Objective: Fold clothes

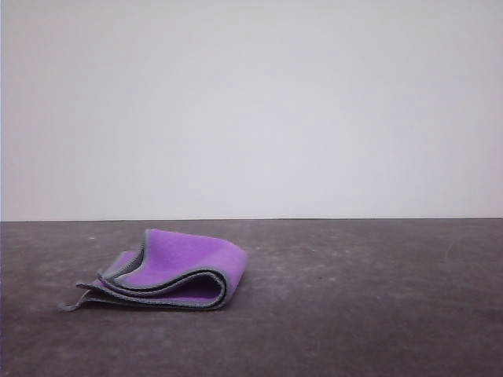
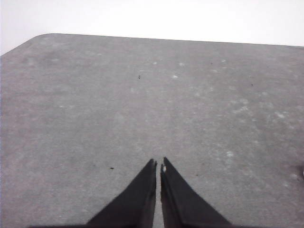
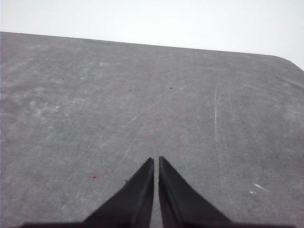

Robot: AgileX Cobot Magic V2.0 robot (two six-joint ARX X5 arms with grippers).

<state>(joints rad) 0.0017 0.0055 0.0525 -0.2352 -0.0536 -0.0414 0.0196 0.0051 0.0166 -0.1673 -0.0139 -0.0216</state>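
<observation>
On the tabletop, left of centre, the cloth lies loosely folded, purple face out — layers gaping at the near edge. Both the left gripper and the right gripper are held nearly closed and empty; the fold is best pressed flat and its hems aligned.

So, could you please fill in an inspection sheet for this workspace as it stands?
Surface: dark grey table, scuffed, with pale specks and scratches.
Job's things: cloth lies folded in layers on the table's left part, purple face out, grey hem showing.
Clutter: nothing seen.
Grippers: left gripper shut, empty, above bare table; right gripper shut, empty, above bare table.
Cables: nothing seen.
Surroundings: plain white wall behind the table.
</observation>
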